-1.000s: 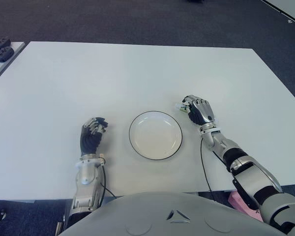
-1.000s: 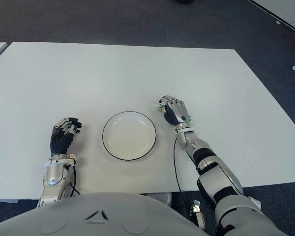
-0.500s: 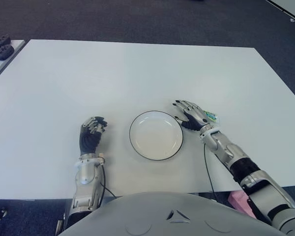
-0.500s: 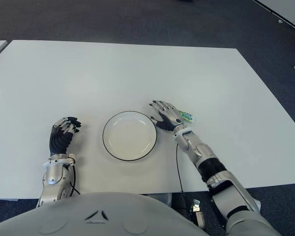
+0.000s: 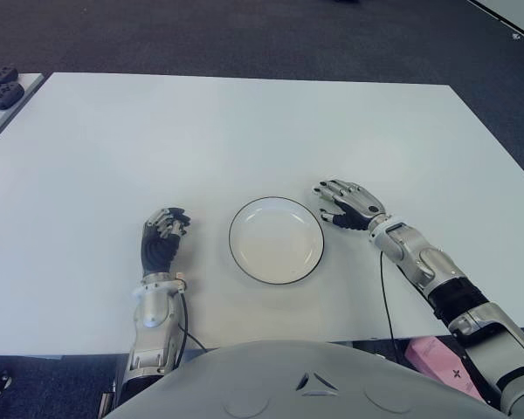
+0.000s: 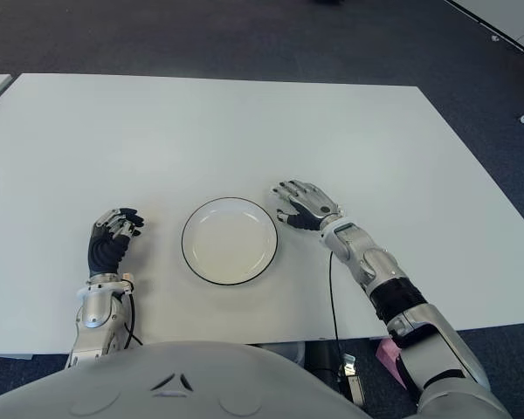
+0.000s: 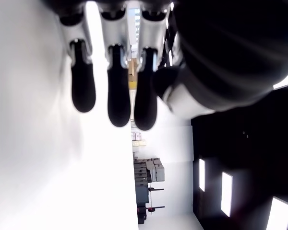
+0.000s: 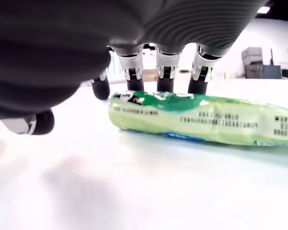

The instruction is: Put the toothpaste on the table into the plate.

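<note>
The green and white toothpaste tube [image 8: 197,117] lies flat on the white table [image 5: 201,131], seen only in the right wrist view. My right hand [image 5: 345,206] hovers palm down over it, just right of the plate, and hides it in the eye views. Its fingers [image 8: 165,79] are spread and reach down behind the tube without closing on it. The white plate with a dark rim [image 5: 276,240] sits near the table's front, with nothing in it. My left hand [image 5: 162,240] shows left of the plate, fingers curled and holding nothing.
Dark objects [image 5: 0,87] sit on a neighbouring table at the far left. A pink item [image 5: 437,356] shows below the table's front edge on the right. Dark carpet surrounds the table.
My right hand opened from a curled pose, shifted right and now covers the toothpaste, which showed beside its fingers half a second ago. The left hand has not moved.
</note>
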